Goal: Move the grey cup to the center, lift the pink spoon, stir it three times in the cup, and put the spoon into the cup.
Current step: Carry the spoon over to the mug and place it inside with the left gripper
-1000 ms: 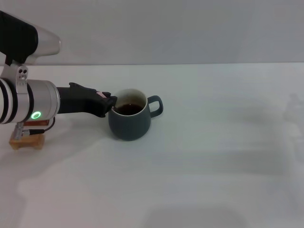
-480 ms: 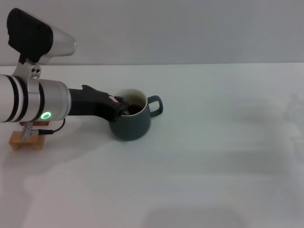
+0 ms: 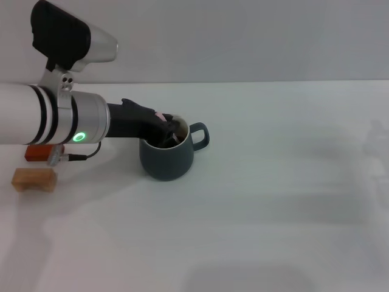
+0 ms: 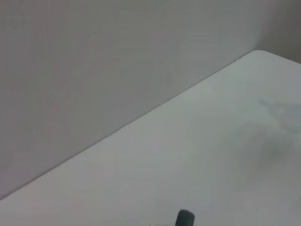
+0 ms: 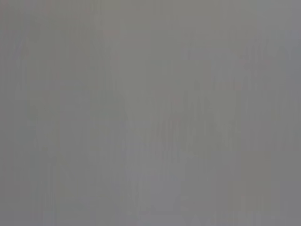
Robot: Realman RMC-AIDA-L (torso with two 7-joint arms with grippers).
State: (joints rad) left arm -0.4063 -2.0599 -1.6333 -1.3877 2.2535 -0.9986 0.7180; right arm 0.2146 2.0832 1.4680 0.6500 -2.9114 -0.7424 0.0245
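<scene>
Now we count two small wooden blocks near the white tabletop's (image 3: 273, 201) left edge: a tan one (image 3: 34, 179) nearest us and a red-brown one (image 3: 44, 152) just behind it, uncovered since a second ago. One squat slate-grey ceramic mug (image 3: 167, 150) sits left of the middle. Our left gripper (image 3: 169, 130) has pushed over its rim from outside, tips now inside. It seems to hold the slim pink-handled spoon (image 3: 159, 115), so stirring looks underway, though its grip we cannot tell. Our right gripper is out of sight.
</scene>
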